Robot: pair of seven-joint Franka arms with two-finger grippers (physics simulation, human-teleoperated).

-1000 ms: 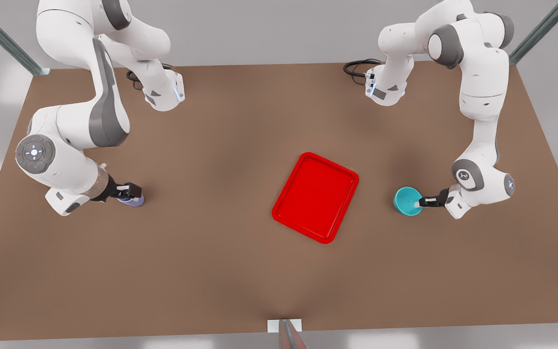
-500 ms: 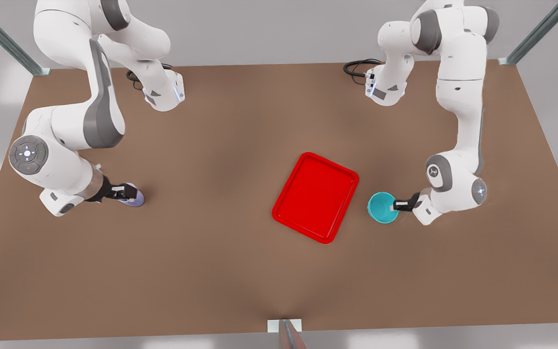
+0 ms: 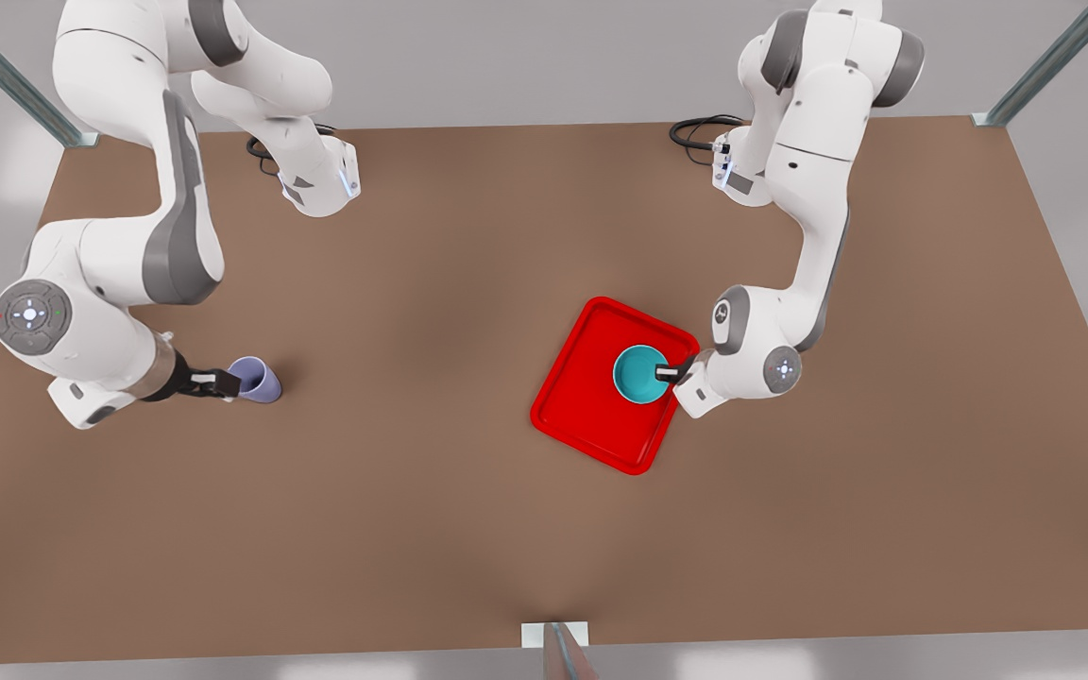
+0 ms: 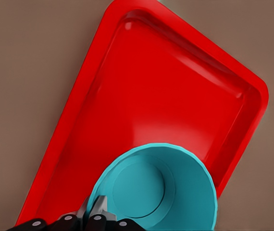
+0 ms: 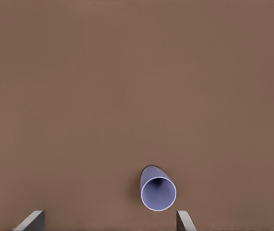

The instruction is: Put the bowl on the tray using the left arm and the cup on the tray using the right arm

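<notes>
L gripper point(image 3: 665, 372) was clamped on the bowl point(image 3: 639, 374) rim, holding it over the tray point(image 3: 591, 416) w/ the arm at its 3 o'clock. R gripper point(image 3: 223, 383) had fingers point(image 5: 31, 222) apart, just at the cup's point(image 3: 257, 381) 9 o'clock; cup on the table point(image 3: 431, 529), well apart from the tray, path between bare.

a plain brown table point(image 3: 431, 529) (matte, evenly lit) sits before a pale grey wall point(image 3: 525, 57), metal struts point(image 3: 1054, 59) at its corners.
</notes>
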